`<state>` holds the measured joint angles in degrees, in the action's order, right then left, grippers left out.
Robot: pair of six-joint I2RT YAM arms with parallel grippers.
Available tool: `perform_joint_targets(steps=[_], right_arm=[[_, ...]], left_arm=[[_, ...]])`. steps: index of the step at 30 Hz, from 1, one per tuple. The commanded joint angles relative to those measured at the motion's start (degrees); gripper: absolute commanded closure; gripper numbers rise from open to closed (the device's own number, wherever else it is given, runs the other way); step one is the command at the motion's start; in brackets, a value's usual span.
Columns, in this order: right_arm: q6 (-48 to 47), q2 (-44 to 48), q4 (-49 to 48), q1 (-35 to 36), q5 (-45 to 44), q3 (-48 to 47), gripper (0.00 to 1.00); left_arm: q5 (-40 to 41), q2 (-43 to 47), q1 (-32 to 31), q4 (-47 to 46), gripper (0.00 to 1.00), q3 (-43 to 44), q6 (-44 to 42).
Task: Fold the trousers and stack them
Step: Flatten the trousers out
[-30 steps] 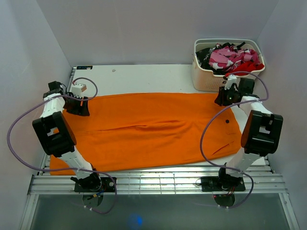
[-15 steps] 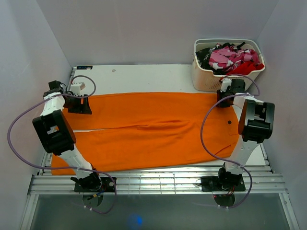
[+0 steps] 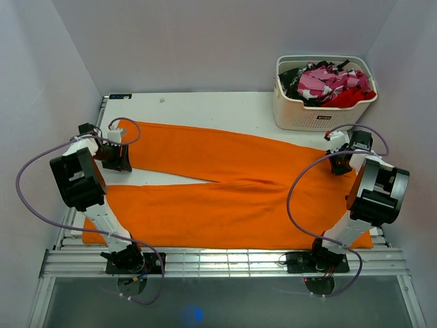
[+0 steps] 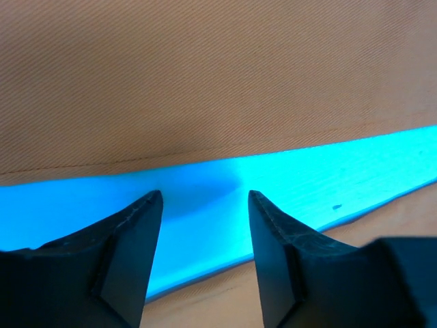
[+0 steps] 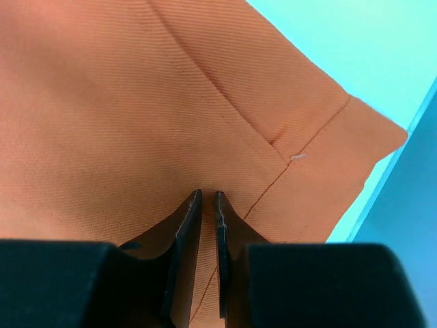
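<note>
Viewing the bench from above, we found the trousers point(image 3: 225, 198) spread flat across most of the table point(image 3: 205, 106). The waist lay toward the right edge and the two legs ran left, parted by a narrow wedge of bare table top. The left gripper point(image 3: 119, 157) sat near the cuff end of the far leg. In its wrist view, its fingers point(image 4: 130, 239) stood wide apart above the bare strip, just beside that leg's hem. The right gripper point(image 3: 339, 158) sat at the far right corner of the waist. Its fingers point(image 5: 184, 232) were drawn to a thin slit over flat orange cloth beside a seam. A white basket point(image 3: 321, 113) of red, pink-patterned and black clothes point(image 3: 331, 82) stood in the far right corner, just beyond the trousers.
</note>
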<state>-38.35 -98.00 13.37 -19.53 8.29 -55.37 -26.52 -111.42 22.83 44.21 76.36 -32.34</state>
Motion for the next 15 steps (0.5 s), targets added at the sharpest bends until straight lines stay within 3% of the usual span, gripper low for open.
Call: perform_joint_targets(steps=[1, 5, 9, 12, 13, 15], right_arm=[[-7.4, 1.0, 8.8, -0.1, 1.5, 1.7, 0.80], [-8.8, 0.4, 11.9, -0.2, 2.9, -2.0, 0.80], [-8.9, 0.3, 13.7, -0.3, 4.1, -4.2, 0.81], [-7.2, 2.0, 15.4, -1.5, 7.5, -7.7, 0.84], [-6.2, 2.9, 14.8, -2.3, 13.0, -8.4, 0.84], [-1.3, 4.9, 12.3, -3.2, 15.9, -9.8, 0.80]], left_arm=[[3.5, -0.9, -0.6, 0.0, 0.37, -5.1, -2.9], [3.8, 3.4, -0.6, 1.7, 0.46, -8.6, -5.7], [-0.8, 9.5, -0.9, -1.4, 0.45, -6.9, -4.7], [-2.6, 7.1, -2.1, -2.5, 0.45, -0.3, -0.5], [-2.8, 5.8, -2.3, -3.0, 0.44, 3.1, 0.4], [-2.4, 1.1, -3.6, -3.4, 0.44, 6.4, 3.0]])
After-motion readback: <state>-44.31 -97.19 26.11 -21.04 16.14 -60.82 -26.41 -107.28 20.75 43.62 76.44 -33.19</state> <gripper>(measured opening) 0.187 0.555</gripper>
